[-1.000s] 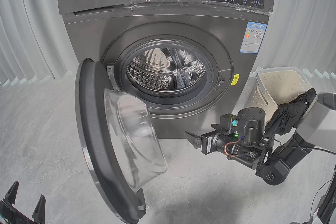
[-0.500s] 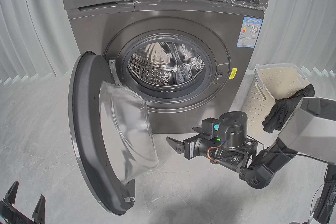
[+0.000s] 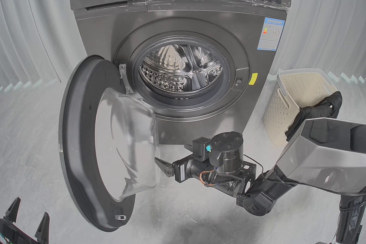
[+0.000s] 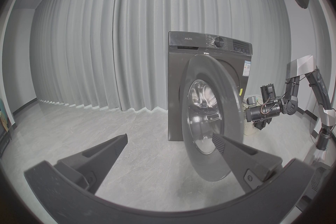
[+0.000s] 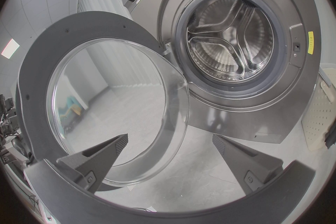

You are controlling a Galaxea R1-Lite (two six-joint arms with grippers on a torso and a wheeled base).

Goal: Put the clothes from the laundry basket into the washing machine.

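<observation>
The grey washing machine (image 3: 179, 42) stands with its round door (image 3: 82, 142) swung out to the left and its steel drum (image 3: 179, 67) empty. My right gripper (image 3: 163, 167) hangs low in front of the machine, open and holding nothing, with one tip right by the door's glass bulge (image 3: 127, 145). In the right wrist view the right gripper (image 5: 169, 140) faces the door glass (image 5: 112, 102) and the drum (image 5: 229, 35). A cream laundry basket (image 3: 284, 103) stands right of the machine, with black clothes (image 3: 316, 113) draped over its rim. My left gripper (image 3: 26, 222) is open at the lower left.
Pale curtains (image 3: 23, 27) hang behind the machine, and grey tiled floor (image 3: 198, 214) lies in front of it. The left wrist view looks at the machine (image 4: 210, 60) and its door (image 4: 210, 116) from the side, past the open left gripper (image 4: 169, 137).
The door has swung wider open to the left. My right gripper has moved left along with it. The head camera shifted slightly in the first half second.
</observation>
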